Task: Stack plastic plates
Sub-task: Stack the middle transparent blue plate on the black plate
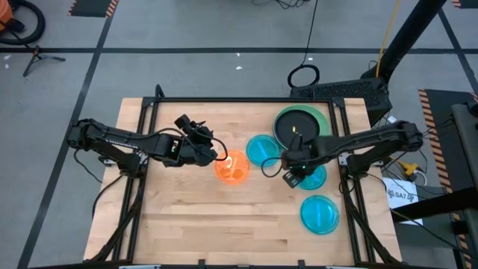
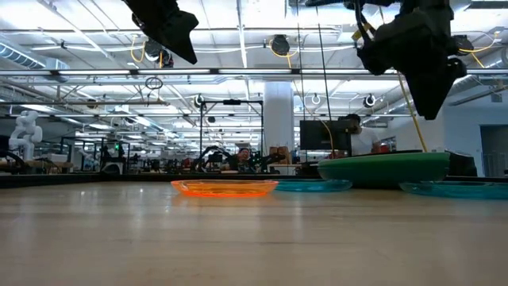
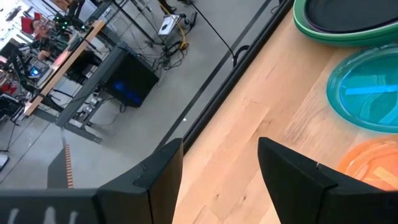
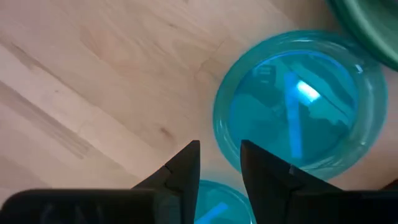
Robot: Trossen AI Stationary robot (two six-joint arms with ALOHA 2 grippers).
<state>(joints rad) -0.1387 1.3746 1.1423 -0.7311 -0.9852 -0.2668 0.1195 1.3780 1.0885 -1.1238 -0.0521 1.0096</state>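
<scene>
A translucent orange plate (image 1: 233, 168) lies flat at mid-table. Three cyan-blue plates lie singly: one (image 1: 263, 149) beside the orange one, one (image 1: 314, 178) under the right arm, one (image 1: 320, 214) nearer the near edge. A green stack topped by a black plate (image 1: 301, 125) sits near the far right. My left gripper (image 1: 219, 155) hovers open above bare wood, beyond and left of the orange plate. My right gripper (image 1: 287, 173) hangs open, with a narrow gap (image 4: 219, 144), between two cyan plates (image 4: 298, 106). In the low view both grippers are well above the table.
The table's near middle and left part are bare wood (image 1: 187, 224). A dark frame rail (image 1: 239, 100) runs along the far edge. Beyond the table lie floor cables and stands; a workshop with people shows far behind in the low view.
</scene>
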